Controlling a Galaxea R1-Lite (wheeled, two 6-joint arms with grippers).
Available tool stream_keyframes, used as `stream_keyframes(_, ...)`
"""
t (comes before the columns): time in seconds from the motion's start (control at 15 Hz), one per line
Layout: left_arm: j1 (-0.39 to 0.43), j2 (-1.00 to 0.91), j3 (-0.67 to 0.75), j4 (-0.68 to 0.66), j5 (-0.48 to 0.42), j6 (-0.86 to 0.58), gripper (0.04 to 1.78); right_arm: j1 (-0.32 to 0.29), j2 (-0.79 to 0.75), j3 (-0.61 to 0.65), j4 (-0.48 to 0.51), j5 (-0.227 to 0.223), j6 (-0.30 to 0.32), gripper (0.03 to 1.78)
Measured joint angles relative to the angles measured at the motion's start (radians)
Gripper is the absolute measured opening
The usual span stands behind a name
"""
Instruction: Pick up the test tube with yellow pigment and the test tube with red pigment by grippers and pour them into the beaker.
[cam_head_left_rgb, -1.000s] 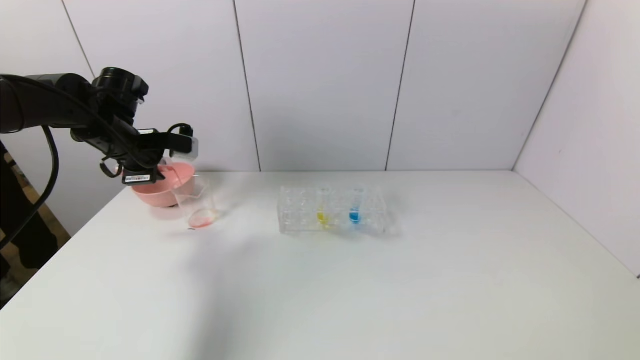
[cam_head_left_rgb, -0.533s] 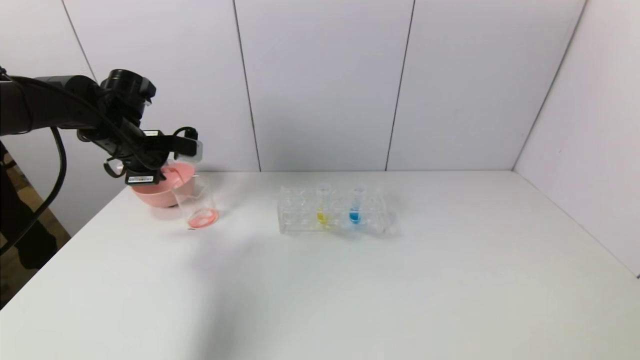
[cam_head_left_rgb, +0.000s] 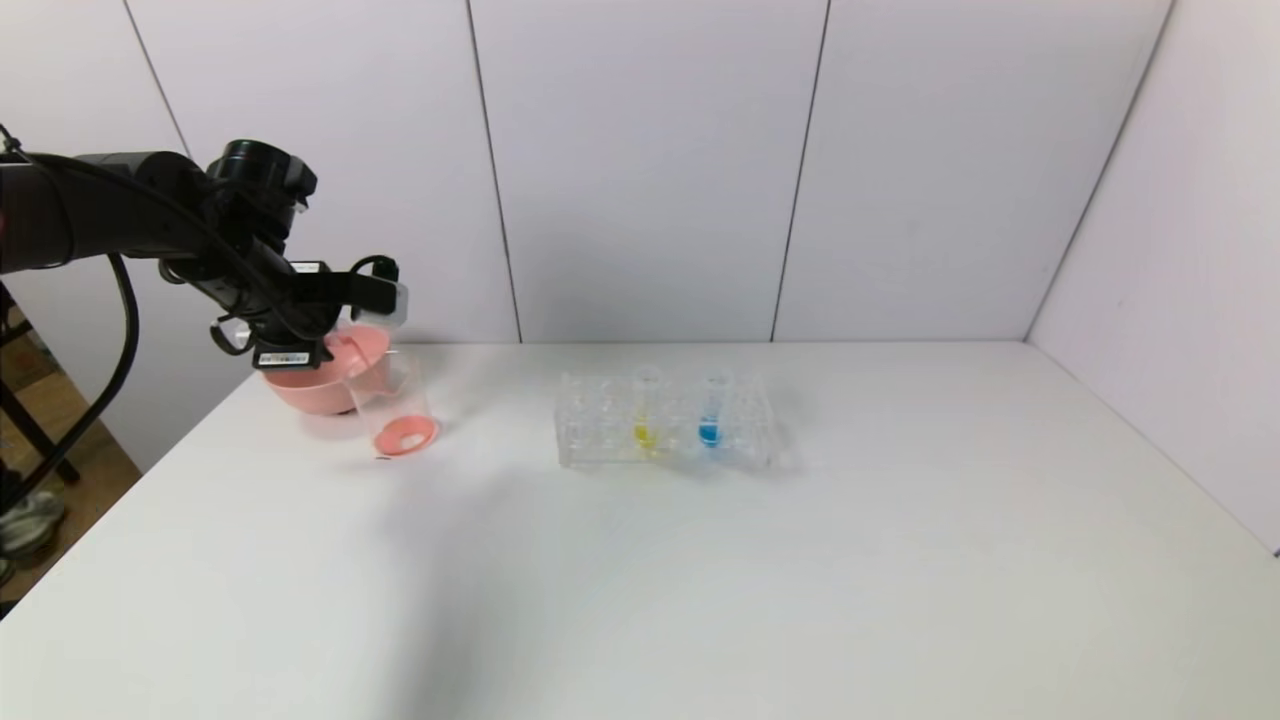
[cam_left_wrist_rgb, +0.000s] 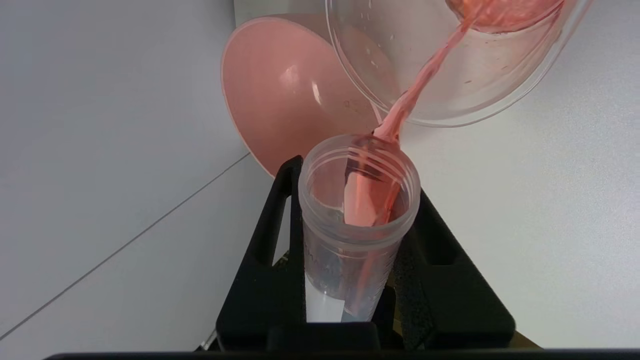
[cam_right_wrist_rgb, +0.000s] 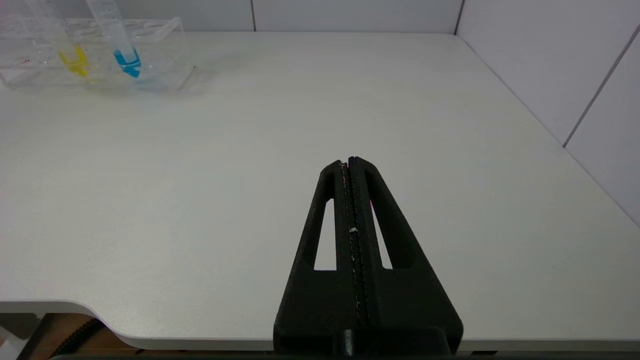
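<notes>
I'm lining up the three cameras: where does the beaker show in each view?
Head view: the beaker stands on the table's left, just in front of the pink bowl, below the left gripper.
Left wrist view: the beaker fills the upper edge, taking the red stream from the test tube with red pigment.
Right wrist view: not in it.
Shared landmark: the pink bowl.

tubes: 3, my red one, yellow, blue | beaker: 1 | bowl: 1 | rack: 1 | end effectors: 2, left, right
</notes>
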Motion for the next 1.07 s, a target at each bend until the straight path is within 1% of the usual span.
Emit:
stream_keyframes(0.8,-0.018,0.011,-0.026,0.017,0.038,0.0,0.5,0.0,0.0,0.0,0.0,0.0,0.0,0.11)
stream_keyframes(1.07,-0.029,0.011,-0.027,0.017,0.078,0.001,0.5,0.0,0.0,0.0,0.0,0.0,0.0,0.11)
